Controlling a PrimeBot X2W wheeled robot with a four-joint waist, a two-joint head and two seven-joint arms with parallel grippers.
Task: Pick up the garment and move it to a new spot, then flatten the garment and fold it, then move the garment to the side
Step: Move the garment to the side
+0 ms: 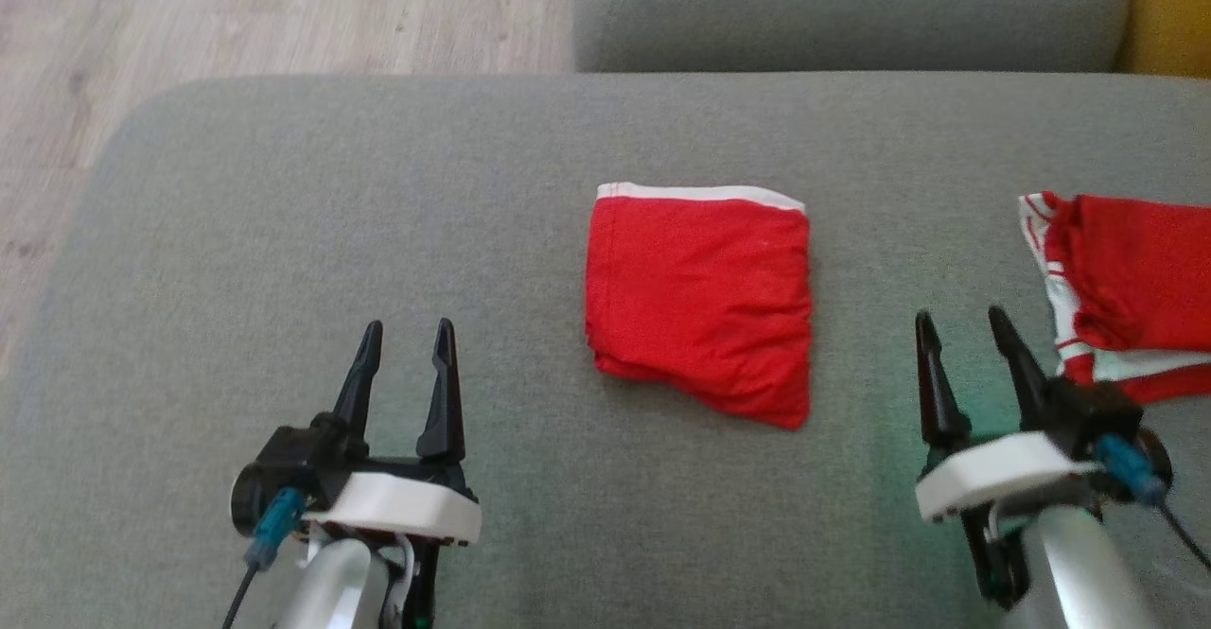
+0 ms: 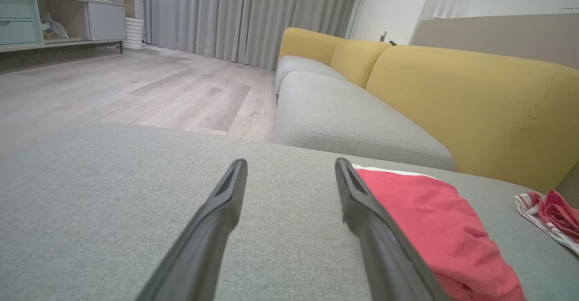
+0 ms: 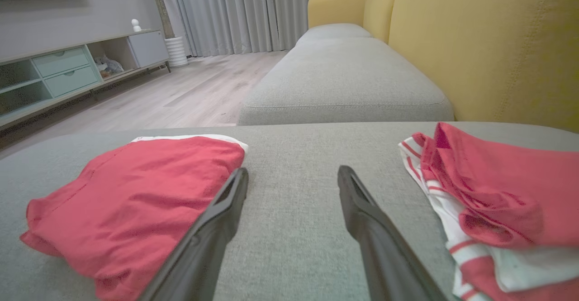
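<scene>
Folded garment (image 1: 700,303) lies between the two. I judge the right end effector (image 1: 967,331) nearer than the left end effector (image 1: 409,334) — both spread wide, empty.

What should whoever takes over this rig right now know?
Left gripper: jaws open, empty, at the lower left over the grey cushion.
Right gripper: jaws open, empty, between the two garments.
Folded red garment: lies mid-cushion, white band at the far edge, touched by neither gripper.
Red-and-white garment: rumpled at the right edge.
Done: fold looks finished. To do: move the folded garment to the side.
</scene>
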